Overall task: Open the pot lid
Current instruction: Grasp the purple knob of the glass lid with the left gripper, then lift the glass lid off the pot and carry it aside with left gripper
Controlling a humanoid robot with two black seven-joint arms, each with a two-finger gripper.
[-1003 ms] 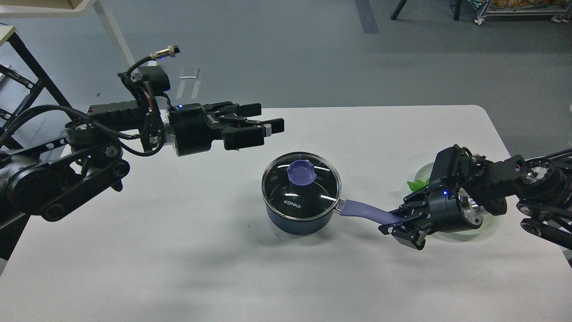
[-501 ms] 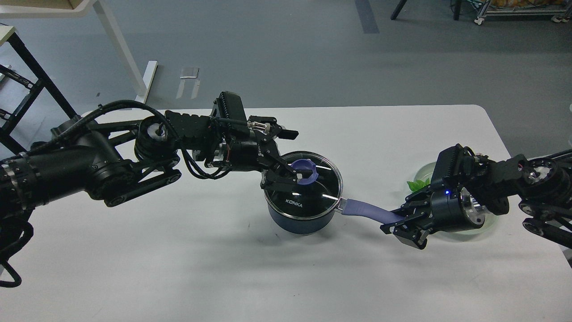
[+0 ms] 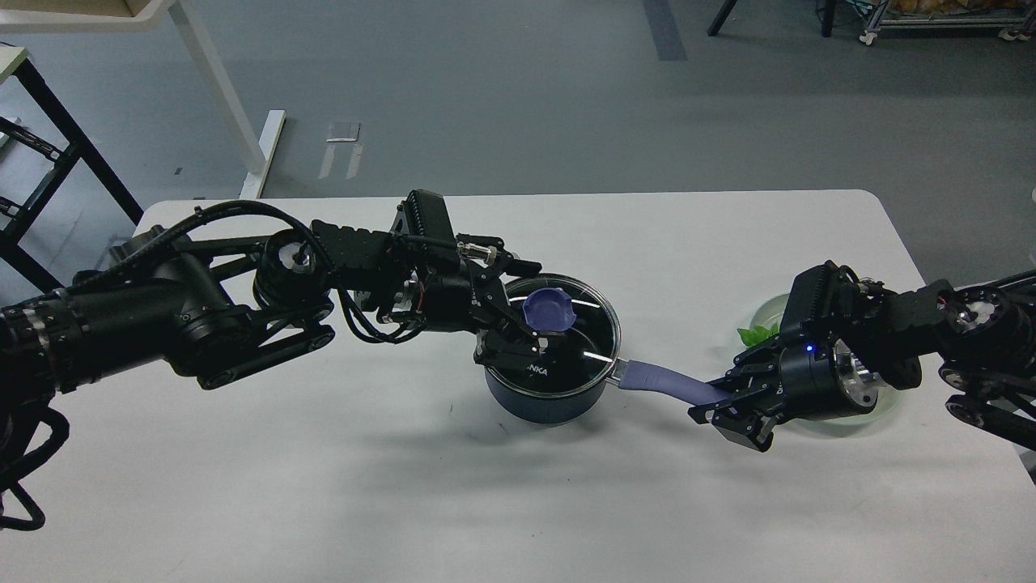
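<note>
A dark blue pot stands mid-table with its glass lid on, topped by a blue knob. My left gripper reaches in from the left, low over the lid. Its fingers are spread on either side of the knob's left part, with gaps showing. My right gripper is shut on the end of the pot's blue handle, which points right.
A clear dish with green leaves lies on the table right behind my right gripper and wrist. The white table's far edge runs behind the pot. A white table leg and a black frame stand on the floor at far left.
My left arm swung down from high at the left onto the lid and now straddles the knob. The pot shifted slightly right. My right gripper stayed on the handle.
</note>
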